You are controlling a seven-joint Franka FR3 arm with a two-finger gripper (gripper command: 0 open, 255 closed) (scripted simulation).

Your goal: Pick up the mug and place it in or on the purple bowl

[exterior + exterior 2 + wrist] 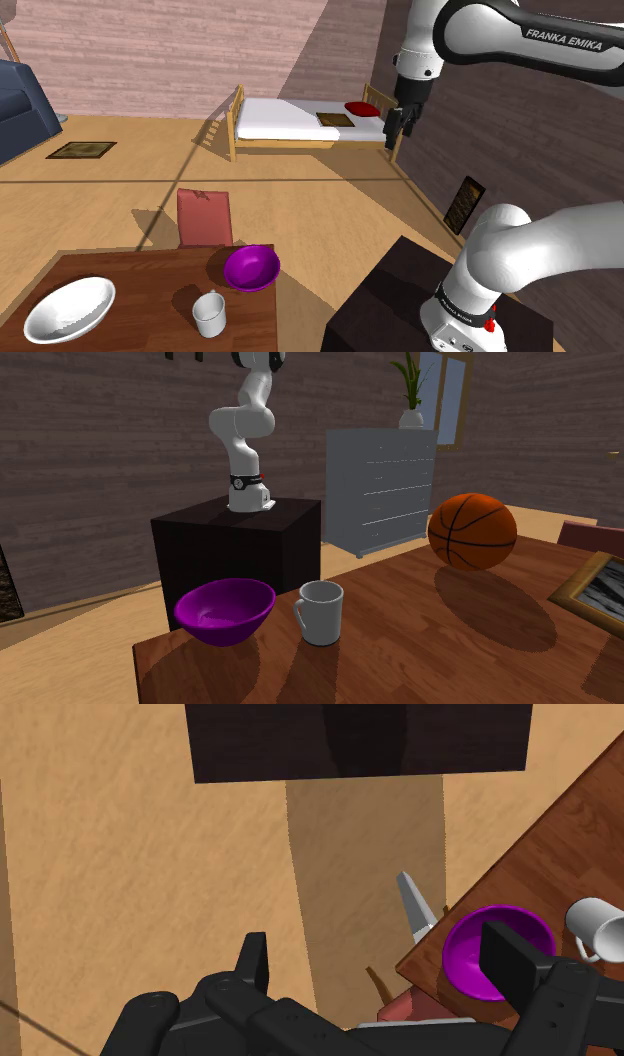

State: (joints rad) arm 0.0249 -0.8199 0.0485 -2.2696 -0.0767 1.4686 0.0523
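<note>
A white mug (209,313) (321,612) stands upright on the brown wooden table (120,275), close beside the purple bowl (250,267) (225,610) near the table's edge. My black gripper (398,128) hangs high in the air, far above the floor and well away from both. In the wrist view the gripper (385,961) is open with nothing between its fingers (255,962). One finger partly covers the purple bowl (478,936), and the mug (600,926) lies just beyond it.
A white bowl (70,308) sits on the table at the shoulder view's left. A basketball (472,531) and a picture frame (590,592) also rest on the table. A reddish chair (205,217) stands against the table edge. The dark stand (240,547) is beside the table.
</note>
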